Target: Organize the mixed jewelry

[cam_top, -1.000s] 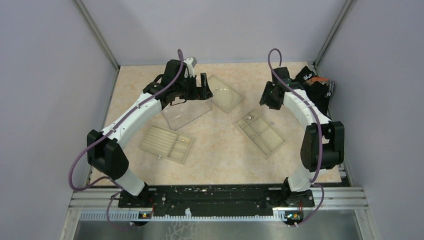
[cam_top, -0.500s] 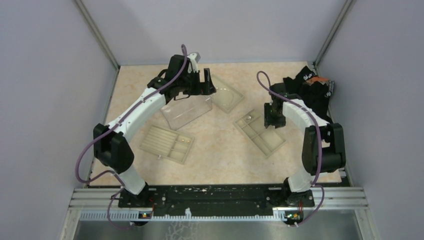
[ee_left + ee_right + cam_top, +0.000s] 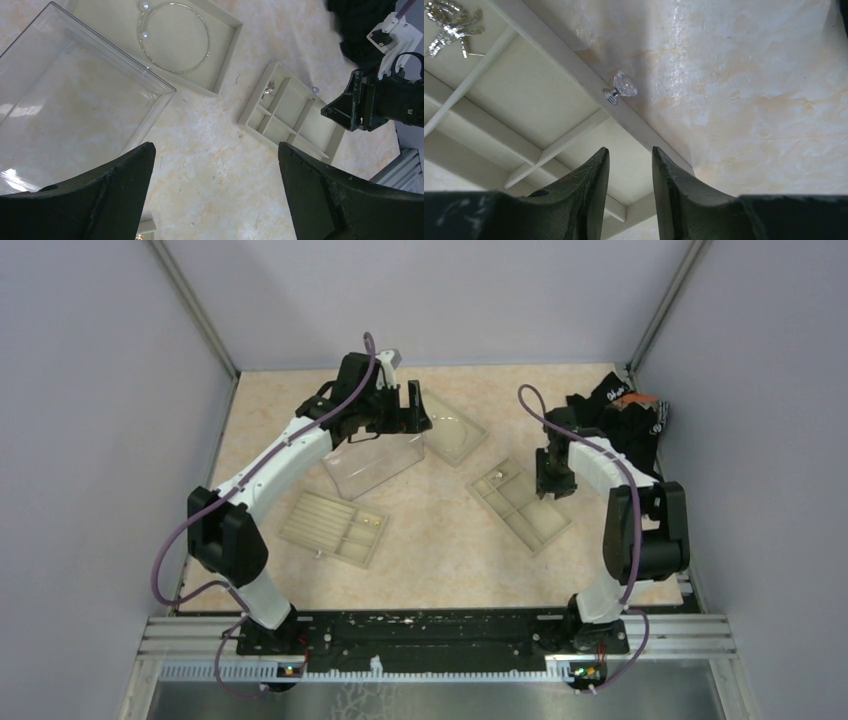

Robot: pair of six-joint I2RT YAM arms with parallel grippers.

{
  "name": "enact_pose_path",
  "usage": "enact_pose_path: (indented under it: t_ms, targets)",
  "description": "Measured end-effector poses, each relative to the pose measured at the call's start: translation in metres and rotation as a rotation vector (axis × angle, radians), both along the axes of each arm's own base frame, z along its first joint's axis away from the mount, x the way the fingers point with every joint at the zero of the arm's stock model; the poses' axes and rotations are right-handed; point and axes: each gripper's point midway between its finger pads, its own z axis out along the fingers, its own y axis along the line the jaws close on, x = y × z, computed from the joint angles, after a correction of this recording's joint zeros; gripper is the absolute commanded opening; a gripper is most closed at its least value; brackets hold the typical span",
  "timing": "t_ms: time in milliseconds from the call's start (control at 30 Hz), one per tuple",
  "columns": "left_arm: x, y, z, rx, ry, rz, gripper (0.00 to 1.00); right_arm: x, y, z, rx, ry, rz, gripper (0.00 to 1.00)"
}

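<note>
**A:** What did the overhead view give you?

**B:** The layout, mostly. The left tool (image 3: pixel 412 412) hung above the far end of a clear box (image 3: pixel 372 468), just beside a shallow tray (image 3: pixel 465 435). The right tool (image 3: pixel 552 485) was low at the edge of the compartmented tray (image 3: pixel 535 520) that faced the black cloth (image 3: pixel 625 415). A slotted tray (image 3: pixel 325 520) lay on the desk (image 3: pixel 440 560), nearer the arms' bases. From up there the jewelry was only specks.

**A:** And the wrist cameras?

**B:** The left one looked down between its own jaws, which were spread wide and empty. It showed the silvery loop (image 3: pixel 208 42) lying flat inside the shallow tray. Two pearl-like beads (image 3: pixel 144 35) sat along one side of the loop. It also caught the right tool side-on, beyond the compartmented tray, but not the gap between that tool's fingers.

**A:** So was the right tool shut?

**B:** No. Its own camera showed the two fingers (image 3: pixel 589 185) a narrow gap apart, with nothing between them. They were poised over the tray's outer wall. Just ahead was the tray's crystal knob (image 3: pixel 622 86), fixed to that wall.

**A:** Did that view show anything the others missed?

**B:** A sparkling silver piece (image 3: pixel 446 25) lay in the tray's corner compartment, well apart from the knob. In the left wrist view it was only a glint, and overhead it was a pale dot.
</note>
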Motion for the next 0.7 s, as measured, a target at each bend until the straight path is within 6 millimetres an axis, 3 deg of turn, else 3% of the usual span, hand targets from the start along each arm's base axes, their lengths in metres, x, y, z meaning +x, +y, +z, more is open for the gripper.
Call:
enact_pose_path:
  t_ms: [167,467,567,700]
  targets:
    - [0.000,0.000,0.000,0.001,0.001,0.000,0.99,-0.001,-0.002,-0.014,-0.015,0.037,-0.006,0.32]
    - [0.004,0.012,-0.001,-0.024,0.037,0.029,0.99,-0.012,-0.005,-0.029,-0.020,0.078,-0.023,0.07]
    - [0.020,0.038,0.001,-0.061,0.060,0.091,0.99,-0.016,-0.005,-0.029,-0.014,0.077,-0.035,0.00]
    - [0.055,0.103,0.008,-0.067,0.054,0.259,0.99,-0.026,-0.003,-0.029,0.006,0.072,-0.077,0.00]
